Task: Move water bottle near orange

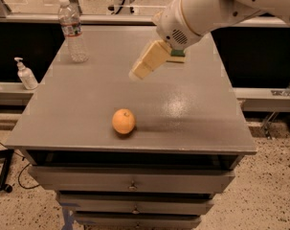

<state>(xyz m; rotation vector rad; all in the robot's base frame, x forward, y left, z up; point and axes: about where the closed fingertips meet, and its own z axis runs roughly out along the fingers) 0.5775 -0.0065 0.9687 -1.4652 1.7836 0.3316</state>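
Grey table [87, 109] with drawers, under 1 white robot arm [206, 8] reaching in from the right. The cream gripper [140, 70] hangs above mid-table; whether it is spread or closed cannot be told. The tall clear ribbed plastic water bottle [72, 30] stands upright at the far-left corner, well apart from the small round orange [123, 121] near the front edge.

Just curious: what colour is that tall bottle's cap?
White, in the camera view. The water bottle stands back-left; the hand hovers right of it.
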